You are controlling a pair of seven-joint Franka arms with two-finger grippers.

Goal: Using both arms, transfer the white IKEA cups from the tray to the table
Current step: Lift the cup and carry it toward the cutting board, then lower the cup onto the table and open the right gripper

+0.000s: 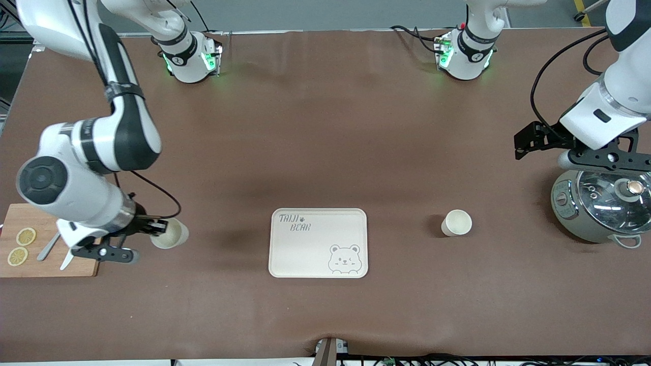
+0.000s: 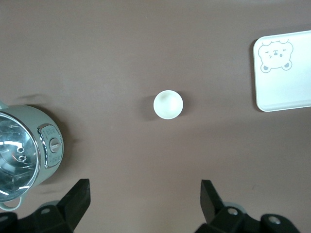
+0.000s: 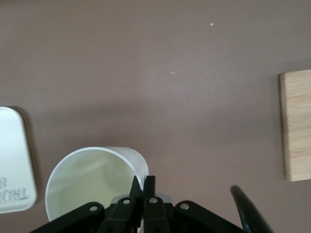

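Note:
One white cup [image 1: 171, 233] is beside the cutting board at the right arm's end of the table. My right gripper [image 1: 156, 227] is shut on its rim, one finger inside and one outside, as the right wrist view [image 3: 144, 187] shows on the cup [image 3: 92, 182]. This cup is held up off the table. The other white cup [image 1: 456, 222] stands upright and alone between the tray and the pot; it also shows in the left wrist view [image 2: 168, 104]. My left gripper [image 1: 608, 156] is open and empty [image 2: 144, 199], high over the pot's edge.
A cream bear-printed tray [image 1: 318, 243] lies in the table's middle, between the two cups. A wooden cutting board [image 1: 48, 264] with lemon slices and a knife is at the right arm's end. A grey pot with a glass lid [image 1: 602, 203] is at the left arm's end.

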